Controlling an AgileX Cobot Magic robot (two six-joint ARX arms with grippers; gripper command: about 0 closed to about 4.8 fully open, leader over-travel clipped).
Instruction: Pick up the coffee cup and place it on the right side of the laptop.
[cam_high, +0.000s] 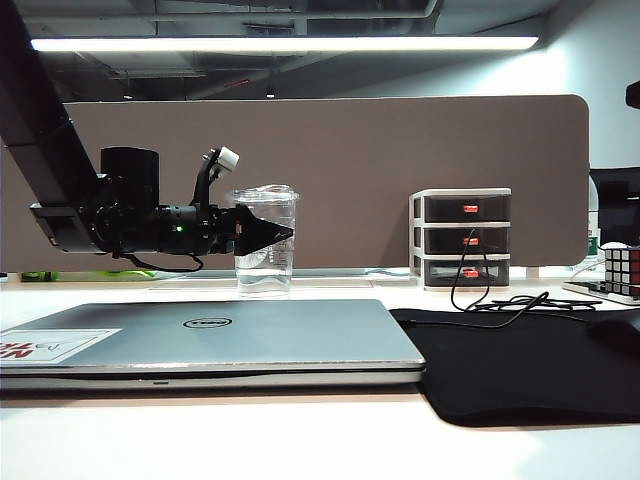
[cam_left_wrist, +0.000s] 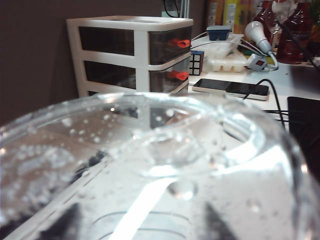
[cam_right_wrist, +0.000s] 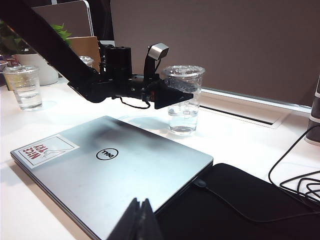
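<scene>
The coffee cup (cam_high: 266, 242) stood upright on the table (cam_high: 300, 440), just behind the closed laptop (cam_high: 210, 340). It had a little water at the bottom and a clear lid on top.

The left claw (cam_high: 283, 233) reached in from the side and lay level, up near the top of the cup, so its fingers could go around the cup's wall without tipping it. One finger showed in front of the cup. I could not tell if the fingers were squeezing the cup or only sat close around it. The left wrist view showed the lid (cam_left_wrist: 165, 150), very near, with the drawers, a phone and a light bulb beyond it.

The right claw (cam_right_wrist: 140, 220) waited off to the front right of the laptop, with its fingers pressed together and nothing in them, well apart from the cup.

A black mat (cam_high: 520, 365) lay on the right of the laptop, touching it. That looked like the spot where the cup should go.
</scene>
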